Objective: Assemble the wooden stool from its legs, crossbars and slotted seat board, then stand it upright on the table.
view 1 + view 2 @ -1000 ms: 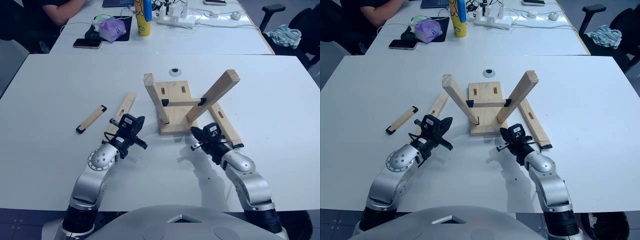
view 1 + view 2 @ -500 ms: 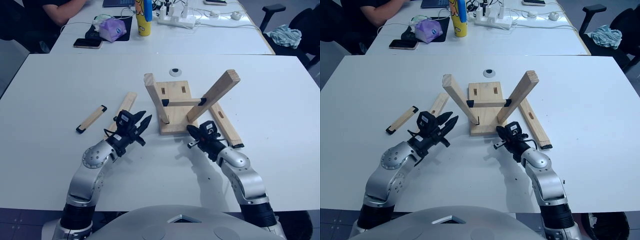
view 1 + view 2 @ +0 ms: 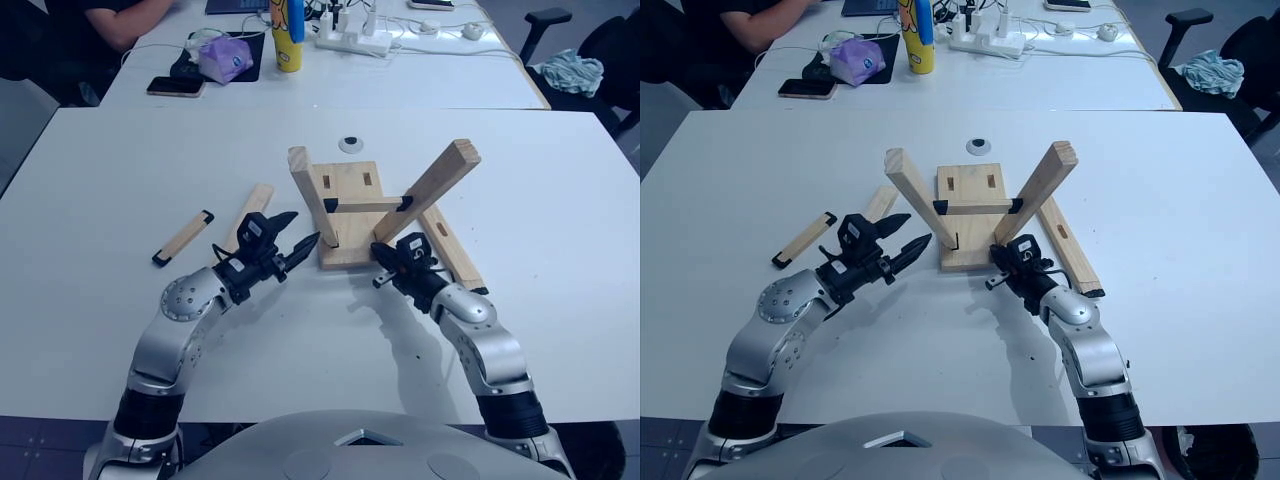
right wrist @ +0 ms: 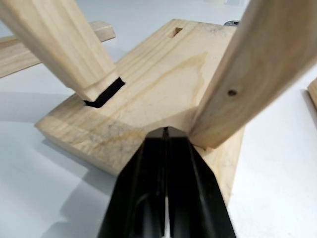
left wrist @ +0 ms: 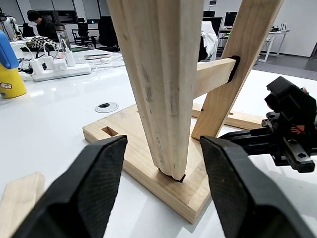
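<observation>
the left gripper (image 3: 305,228) is spread wide and holds nothing. its fingers (image 5: 99,198) flank the left leg (image 3: 310,195), which stands just ahead of them, and i cannot tell if either finger touches it. the right gripper (image 4: 166,136) is clenched on nothing, with its tips right at the near edge of the seat board (image 3: 350,185), just beside the foot of the right leg (image 3: 430,190).

the board lies flat on the table (image 3: 120,180) in front of both grippers, underside up. both standing legs are seated in its near slots and lean outward. a crossbar (image 3: 365,205) joins them, up above the grippers.

so the job looks roughly half done, with one leg pair and its bar in place. the two slots at the far side of the board, beyond the grippers, are still open. a loose leg (image 3: 455,258) lies flat just outboard of the right gripper, and another loose leg (image 3: 255,205) lies just outboard of the left one. a short crossbar (image 3: 183,238) lies further out to the left.

what is left, as i judge it, is to fit that second pair with its bar, then turn the stool over onto its feet.
</observation>
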Controlling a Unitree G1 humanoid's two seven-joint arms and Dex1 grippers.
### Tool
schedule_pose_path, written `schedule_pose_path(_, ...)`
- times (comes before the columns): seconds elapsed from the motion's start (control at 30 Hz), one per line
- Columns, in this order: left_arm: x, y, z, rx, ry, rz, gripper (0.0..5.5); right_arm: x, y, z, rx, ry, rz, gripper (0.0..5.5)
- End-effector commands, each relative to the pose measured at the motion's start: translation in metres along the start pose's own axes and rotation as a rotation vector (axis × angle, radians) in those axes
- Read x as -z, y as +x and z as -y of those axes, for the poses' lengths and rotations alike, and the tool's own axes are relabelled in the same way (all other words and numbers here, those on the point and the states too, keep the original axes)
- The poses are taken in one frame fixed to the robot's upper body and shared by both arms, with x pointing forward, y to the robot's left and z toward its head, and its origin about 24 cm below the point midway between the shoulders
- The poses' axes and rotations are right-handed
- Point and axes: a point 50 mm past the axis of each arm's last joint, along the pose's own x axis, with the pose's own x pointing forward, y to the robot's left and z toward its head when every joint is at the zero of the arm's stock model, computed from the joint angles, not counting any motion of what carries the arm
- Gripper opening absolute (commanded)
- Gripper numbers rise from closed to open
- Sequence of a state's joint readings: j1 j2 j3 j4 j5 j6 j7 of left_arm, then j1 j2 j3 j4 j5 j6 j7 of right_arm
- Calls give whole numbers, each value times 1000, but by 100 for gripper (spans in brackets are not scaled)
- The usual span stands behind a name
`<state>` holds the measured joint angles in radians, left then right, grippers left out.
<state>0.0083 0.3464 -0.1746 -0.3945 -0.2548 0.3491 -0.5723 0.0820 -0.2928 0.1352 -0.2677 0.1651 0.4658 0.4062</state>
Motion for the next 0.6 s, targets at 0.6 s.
schedule_pose_path(0.6, -8, 12, -40, 249, 317, 1, 274, 10, 21, 1, -203, -152, -185, 0)
